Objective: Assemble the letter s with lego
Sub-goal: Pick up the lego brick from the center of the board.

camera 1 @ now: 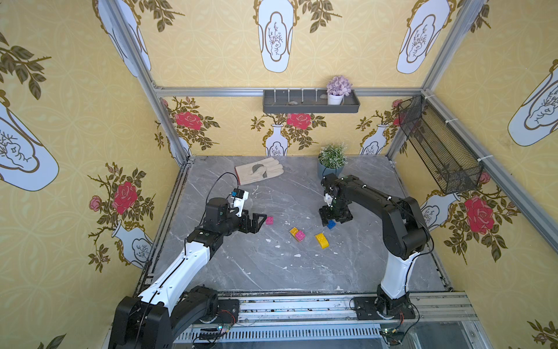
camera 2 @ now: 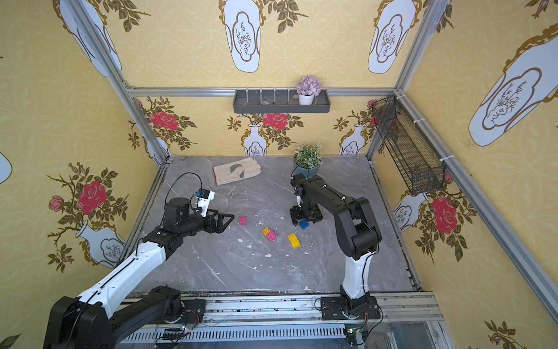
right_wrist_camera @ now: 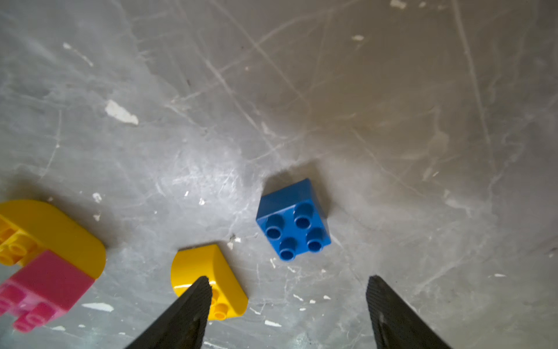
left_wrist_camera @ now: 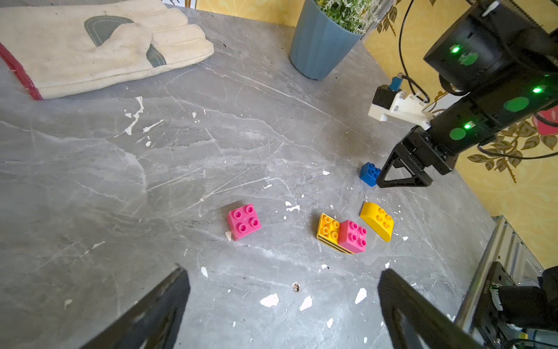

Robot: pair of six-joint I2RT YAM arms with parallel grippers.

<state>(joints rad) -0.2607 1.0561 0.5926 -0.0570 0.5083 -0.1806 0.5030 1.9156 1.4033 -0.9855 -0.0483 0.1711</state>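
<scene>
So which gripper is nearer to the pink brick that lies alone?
Left. The left gripper has the lone pink brick just ahead of its open jaws. The right gripper is farther off, by the blue brick.

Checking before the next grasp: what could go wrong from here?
1. The blue brick lies diagonal to the open right hand, so closing could spin it instead of gripping it.
2. One right finger hangs near the loose yellow brick and may knock it.
</scene>
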